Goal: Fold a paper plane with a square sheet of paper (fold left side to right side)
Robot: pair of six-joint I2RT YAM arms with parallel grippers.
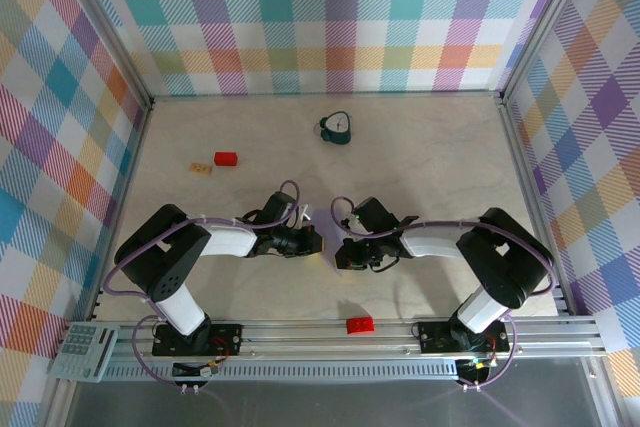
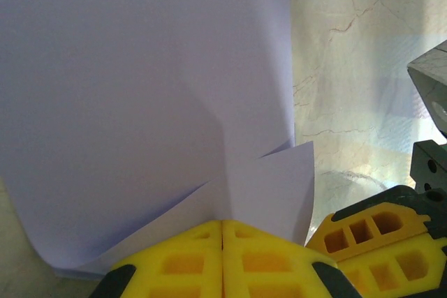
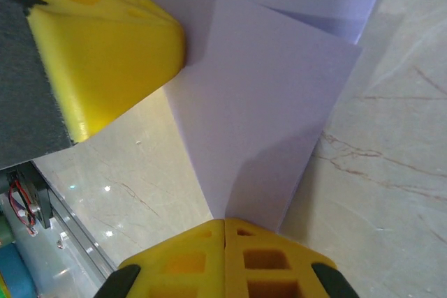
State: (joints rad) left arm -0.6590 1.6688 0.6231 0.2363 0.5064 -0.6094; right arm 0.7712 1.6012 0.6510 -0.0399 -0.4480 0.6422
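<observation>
The pale lavender sheet of paper [image 2: 140, 102] is folded, with creases and overlapping flaps, and lies between both grippers on the marble table. My left gripper [image 2: 222, 225] is shut on one pointed edge of it, yellow fingers pressed together. From the other side my right gripper [image 3: 224, 222] is shut on a narrow corner of the paper [image 3: 265, 102]. In the top view the left gripper [image 1: 312, 242] and right gripper [image 1: 340, 247] nearly touch at the table's middle, with a sliver of paper [image 1: 326, 237] between them. The left gripper's finger [image 3: 105, 54] looms beside the paper in the right wrist view.
A red block [image 1: 225, 159] and a tan block [image 1: 202, 167] lie at the far left. A dark teal clock-like object [image 1: 337, 128] stands at the back centre. Another red block [image 1: 359, 325] sits on the front rail. Plaid walls enclose the table.
</observation>
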